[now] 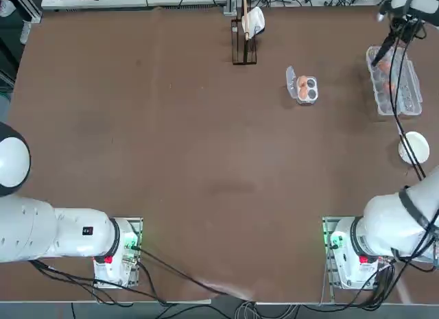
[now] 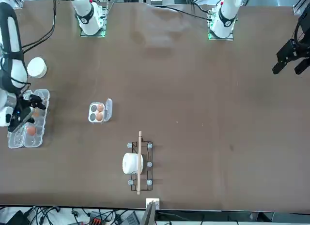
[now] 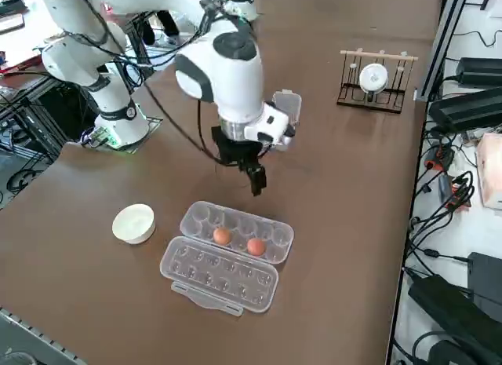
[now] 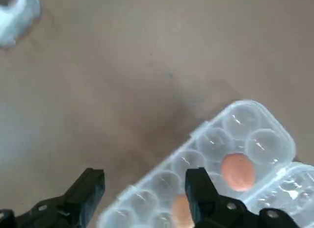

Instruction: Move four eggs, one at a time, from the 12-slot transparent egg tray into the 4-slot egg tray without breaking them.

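Brown table, open right gripper above

Orange-brown eggs sit in the clear 12-slot transparent egg tray (two more eggs, same hue, in the whitish 4-slot egg tray); brown table, white bowl, black-fingered right gripper

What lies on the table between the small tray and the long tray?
Nothing: in the top view, only bare table separates the small tray from the long tray.
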Controlling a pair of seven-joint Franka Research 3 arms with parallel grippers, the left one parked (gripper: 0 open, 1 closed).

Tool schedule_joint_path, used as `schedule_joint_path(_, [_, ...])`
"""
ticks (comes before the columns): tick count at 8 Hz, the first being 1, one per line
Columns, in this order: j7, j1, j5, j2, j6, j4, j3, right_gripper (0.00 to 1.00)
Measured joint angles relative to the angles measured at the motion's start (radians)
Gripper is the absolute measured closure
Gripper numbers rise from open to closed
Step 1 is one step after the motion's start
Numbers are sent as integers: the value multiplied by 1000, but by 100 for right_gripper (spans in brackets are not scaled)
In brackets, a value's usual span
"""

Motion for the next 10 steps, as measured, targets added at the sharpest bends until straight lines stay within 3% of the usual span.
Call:
schedule_joint_path(3, [-296,-94,10,134,48,113,1,0])
schedule_joint_path(7, [-456,-98,16,250,49,270,12,0])
schedule_joint_path(10, [-514,-97,16,304,49,328,16,1])
